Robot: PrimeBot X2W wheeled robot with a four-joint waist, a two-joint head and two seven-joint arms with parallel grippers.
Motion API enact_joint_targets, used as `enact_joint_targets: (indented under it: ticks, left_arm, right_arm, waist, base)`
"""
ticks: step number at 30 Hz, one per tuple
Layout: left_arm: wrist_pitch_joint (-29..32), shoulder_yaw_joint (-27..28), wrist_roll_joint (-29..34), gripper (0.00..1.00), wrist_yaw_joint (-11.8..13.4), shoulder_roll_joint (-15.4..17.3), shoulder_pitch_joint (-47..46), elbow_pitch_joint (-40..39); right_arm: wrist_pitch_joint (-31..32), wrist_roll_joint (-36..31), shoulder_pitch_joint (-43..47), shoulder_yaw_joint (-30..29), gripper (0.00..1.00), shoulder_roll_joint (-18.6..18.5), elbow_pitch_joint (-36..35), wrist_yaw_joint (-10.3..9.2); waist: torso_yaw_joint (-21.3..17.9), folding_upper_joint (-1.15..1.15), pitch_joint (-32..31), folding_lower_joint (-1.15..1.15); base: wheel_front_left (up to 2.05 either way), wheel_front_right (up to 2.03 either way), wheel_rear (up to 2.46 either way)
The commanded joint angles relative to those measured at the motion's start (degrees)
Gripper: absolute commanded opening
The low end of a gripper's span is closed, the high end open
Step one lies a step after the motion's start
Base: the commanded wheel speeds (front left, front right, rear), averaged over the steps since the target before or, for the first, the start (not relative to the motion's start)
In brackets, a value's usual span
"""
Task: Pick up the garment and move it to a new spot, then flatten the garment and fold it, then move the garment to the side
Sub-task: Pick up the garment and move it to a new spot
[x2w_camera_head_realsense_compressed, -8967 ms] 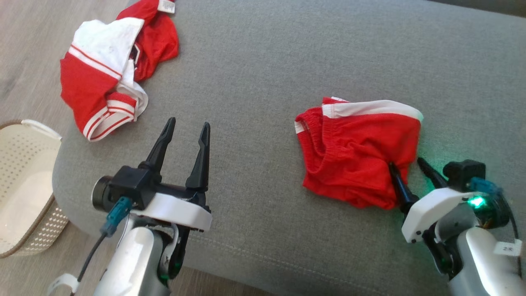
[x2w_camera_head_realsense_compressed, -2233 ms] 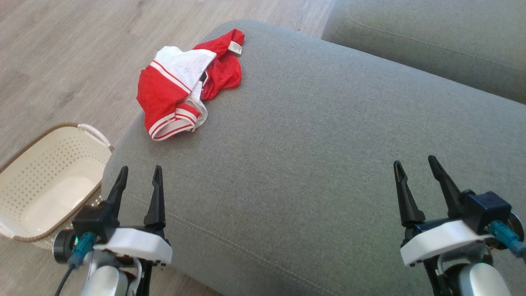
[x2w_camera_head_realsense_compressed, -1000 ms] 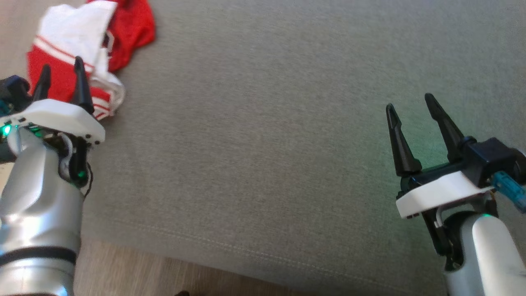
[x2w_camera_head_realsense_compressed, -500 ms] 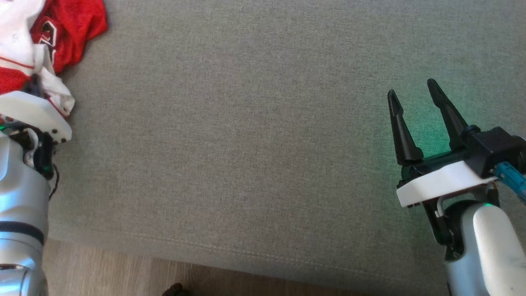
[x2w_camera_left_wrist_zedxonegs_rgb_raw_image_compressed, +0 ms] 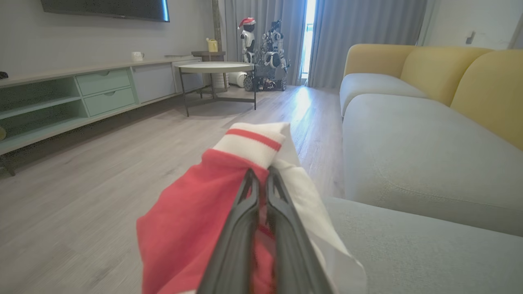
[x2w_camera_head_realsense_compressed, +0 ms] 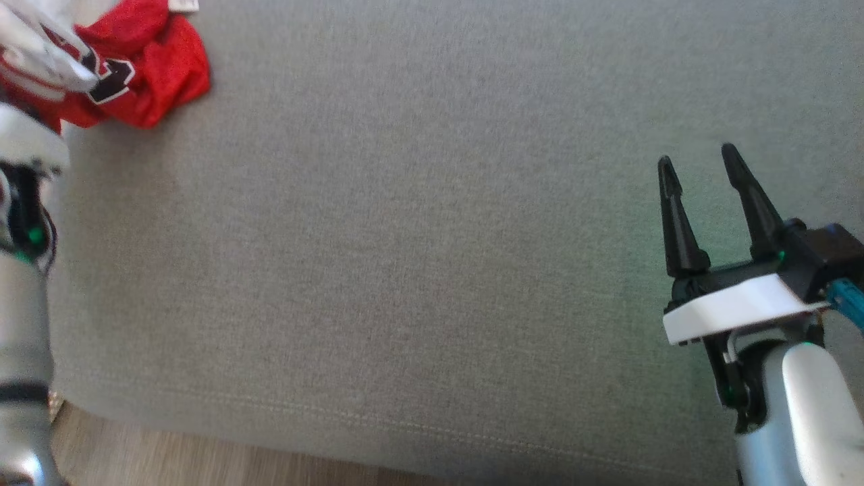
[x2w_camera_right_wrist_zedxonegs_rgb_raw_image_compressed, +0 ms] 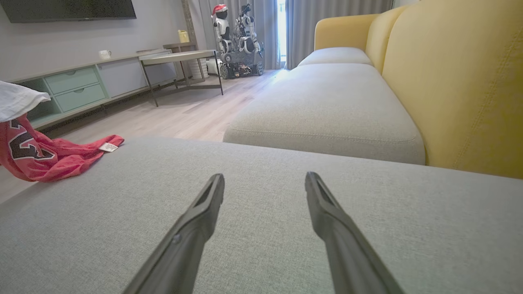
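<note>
Cut off: the left forearm point(x2w_camera_head_realsense_compressed: 20, 324) stands blurred at the head view's left edge, and the garment point(x2w_camera_head_realsense_compressed: 145, 81) runs out of that picture's top left corner.
Hard to make out: how much of the cloth is off the seat; folds hide the rest of its shape.
Left gripper point(x2w_camera_left_wrist_zedxonegs_rgb_raw_image_compressed: 261, 173): fingers nearly together, pinching a bunch of the garment point(x2w_camera_left_wrist_zedxonegs_rgb_raw_image_compressed: 192, 220) at a white band with a red stripe.
Right gripper point(x2w_camera_head_realsense_compressed: 698, 158): fingers spread wide with nothing between them, over bare seat at the right, well apart from the garment; the right wrist view shows the same gap point(x2w_camera_right_wrist_zedxonegs_rgb_raw_image_compressed: 264, 176).
Garment position: at the far left corner of the sofa seat point(x2w_camera_head_realsense_compressed: 432, 236), one part raised in the left gripper, the red part point(x2w_camera_right_wrist_zedxonegs_rgb_raw_image_compressed: 45, 157) trailing on the seat beside its left edge.
Writing: a black figure point(x2w_camera_right_wrist_zedxonegs_rgb_raw_image_compressed: 22, 147) edged in white is printed on the red cloth, broken by folds and not readable with certainty.
Label: a small white tag point(x2w_camera_right_wrist_zedxonegs_rgb_raw_image_compressed: 108, 147) lies at the cloth's end; its print is too small to read.
Garment material: thin, limp, crumpled red fabric with white panels.
Seat material: grey woven cloth, flat, rounded at the edges, with a stitched seam point(x2w_camera_head_realsense_compressed: 405, 422) along the front.
Backrest point(x2w_camera_right_wrist_zedxonegs_rgb_raw_image_compressed: 457, 81): mustard yellow, padded, bulging.
Floor point(x2w_camera_left_wrist_zedxonegs_rgb_raw_image_compressed: 73, 183): pale wood-look planks.
</note>
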Motion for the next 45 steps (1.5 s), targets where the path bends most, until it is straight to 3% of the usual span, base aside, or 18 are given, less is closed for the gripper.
enact_joint_targets:
  ticks: [1,7,14,23,28,35,45]
  left_arm:
    - [-0.7,2.2,0.6,0.0,0.4,2.9,1.9,-3.0]
    - [-0.7,3.3,1.7,0.0,1.7,-0.4,15.7,-18.3]
    - [2.0,0.6,2.1,0.0,3.9,-4.7,30.3,-33.5]
    - [8.0,-4.6,3.2,0.0,5.6,-7.8,40.9,-47.5]
    - [10.2,-9.4,4.2,0.0,3.0,-8.1,38.0,-49.2]
    - [11.2,-18.6,5.7,0.0,-1.7,-11.7,29.8,-46.5]
    - [9.3,-27.0,4.6,0.0,-3.8,-15.7,19.5,-39.7]
  right_arm:
    - [-0.6,0.4,0.6,1.0,1.0,0.6,-1.7,0.21]
    - [-1.8,1.3,3.7,0.4,1.0,1.1,0.0,0.21]
    - [-2.1,1.8,7.5,-0.3,1.0,1.3,0.7,0.21]
    - [-2.4,3.8,8.8,0.5,1.0,1.4,1.1,0.21]
    - [-2.3,3.9,7.8,0.8,1.0,1.4,0.7,0.21]
    - [-2.8,3.9,4.5,2.8,1.0,1.4,0.2,0.21]
    - [-5.7,6.4,2.7,4.7,1.0,1.4,2.5,0.21]
  waist:
    - [-0.6,0.0,-2.7,0.0]
    - [-2.5,0.0,-8.1,0.0]
    - [-4.7,0.0,-12.3,0.0]
    - [-8.0,0.0,-14.2,0.0]
    - [-10.3,0.0,-12.4,0.0]
    - [-16.0,0.0,-8.0,0.0]
    - [-23.4,0.0,-2.6,0.0]
  base:
    - [0.0,0.0,0.0]
    - [0.0,0.0,0.0]
    - [0.0,0.0,0.0]
    - [0.0,0.0,0.0]
    - [0.0,0.0,0.0]
    - [0.0,0.0,0.0]
    - [0.0,0.0,0.0]
